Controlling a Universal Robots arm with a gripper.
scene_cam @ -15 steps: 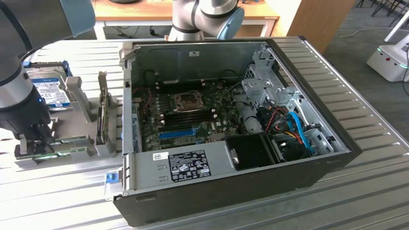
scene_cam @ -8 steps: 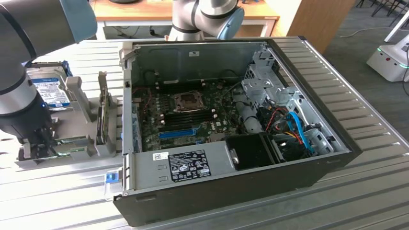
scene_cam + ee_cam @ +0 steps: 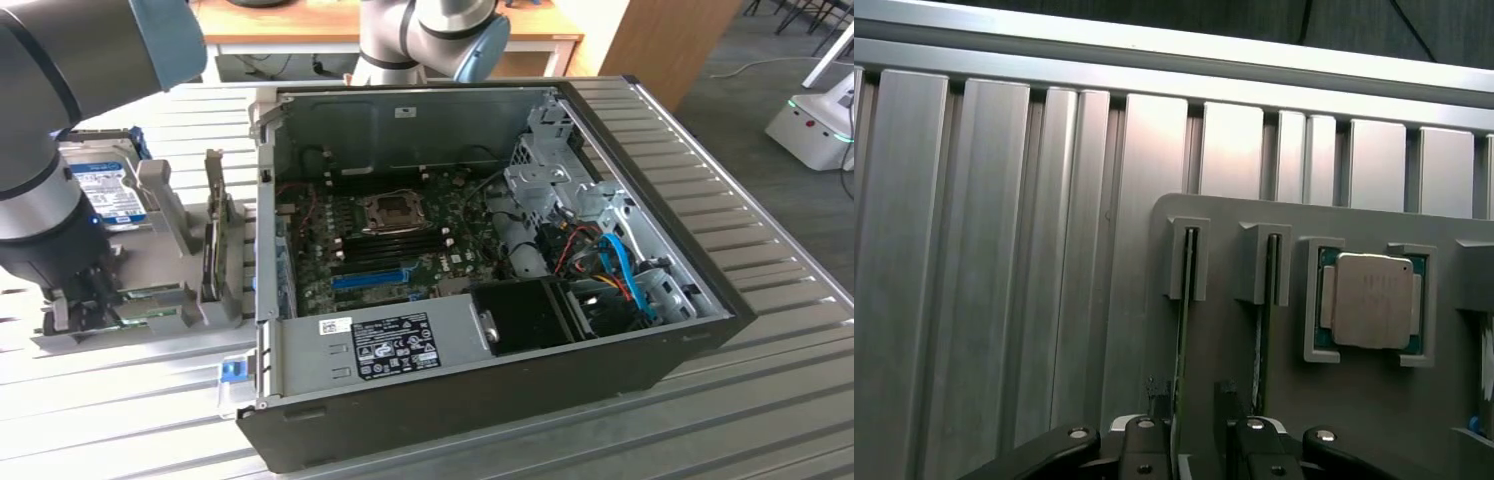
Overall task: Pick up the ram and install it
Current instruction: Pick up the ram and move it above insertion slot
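Two rams stand on edge in slots of a grey fixture plate [image 3: 1234, 350]. In the wrist view the nearer ram [image 3: 1182, 300] runs down between my fingers [image 3: 1151, 430], one on each side with a gap to the board. The other ram [image 3: 1262, 300] stands one slot over. My gripper [image 3: 1189, 415] is open and holds nothing. In the exterior view the gripper [image 3: 78, 300] hangs low over the fixture at the exterior view's left, beside the open computer case [image 3: 694, 330]. The motherboard [image 3: 400, 240] lies bare inside the case.
A processor chip [image 3: 1371, 300] sits in a holder on the same plate, past the second ram. A blue-labelled hard drive [image 3: 107, 190] and upright grey holders [image 3: 220, 240] stand between my arm and the case wall. The ribbed metal table [image 3: 974, 250] runs all around.
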